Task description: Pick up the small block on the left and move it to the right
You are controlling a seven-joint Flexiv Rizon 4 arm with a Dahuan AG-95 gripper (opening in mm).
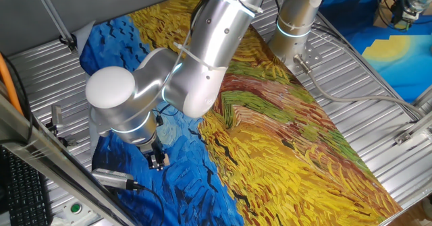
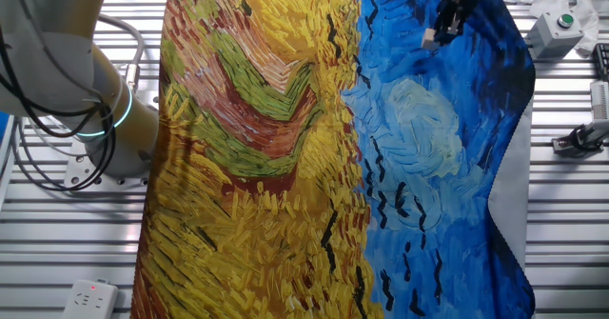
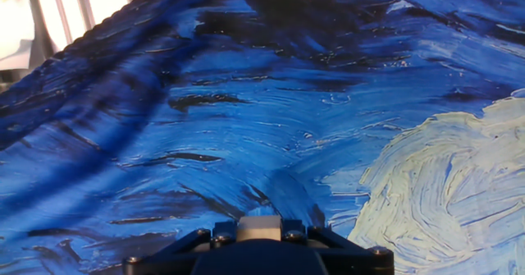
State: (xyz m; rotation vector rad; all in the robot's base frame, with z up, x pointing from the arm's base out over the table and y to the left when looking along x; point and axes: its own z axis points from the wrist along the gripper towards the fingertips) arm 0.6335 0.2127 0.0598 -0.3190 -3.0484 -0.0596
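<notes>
The arm (image 1: 202, 57) reached down over the blue end of the painted cloth (image 1: 270, 118) that covered the ribbed metal worktop (image 1: 351, 57), its silver elbow blocking much of one fixed view. Below the elbow the hand (image 1: 156, 160) hung close above the cloth, fingers pointing down, with something small and pale between their tips. From the other fixed view the hand (image 2: 440, 31) appeared at the top edge over the dark blue swirls, and a small light block (image 2: 430, 41) sat at its tips, just above the cloth or touching it; I could not tell which. In the hand view the block (image 3: 259, 228) showed as a pale square face wedged between the black fingers, so the hand looked narrowly closed on it, though that view was cropped low and left little to judge by. A pale yellow-white swirl lay to one side of it. Off the cloth stood a grey box with a green button (image 2: 556, 29) and a white power strip (image 2: 88, 298).
</notes>
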